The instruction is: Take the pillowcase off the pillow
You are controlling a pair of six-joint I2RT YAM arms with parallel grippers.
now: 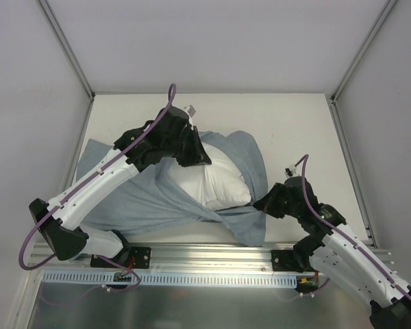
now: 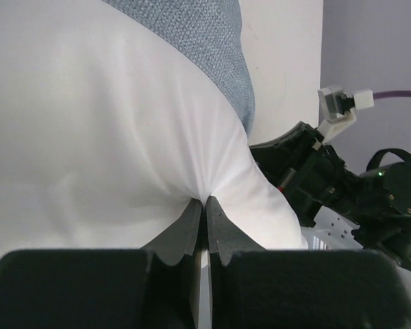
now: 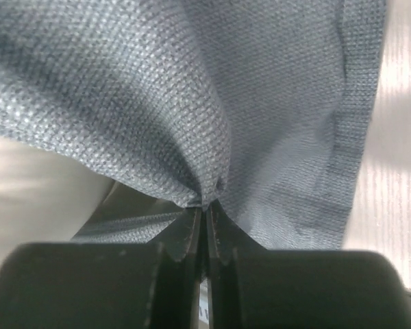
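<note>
pillow (image 1: 222,179): mid-counter (image 1: 294,130), partly bared. pillowcase (image 1: 147,199): draped round its left, far and near sides. left pincer (image 2: 205,202): closed tight on white pillow fabric. right pincer (image 3: 207,205): closed tight on grey cloth. advised: anchor pillow, draw cover away low and steady.

The white table (image 1: 288,123) bears the blue-grey pillowcase (image 1: 144,199), partly wrapped around the white pillow (image 1: 222,179).

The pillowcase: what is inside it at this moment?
The white pillow lies partly inside the pillowcase; one part shows bare, and the left pincer pinches it there. How far the pillow reaches under the grey cloth cannot be seen.
</note>
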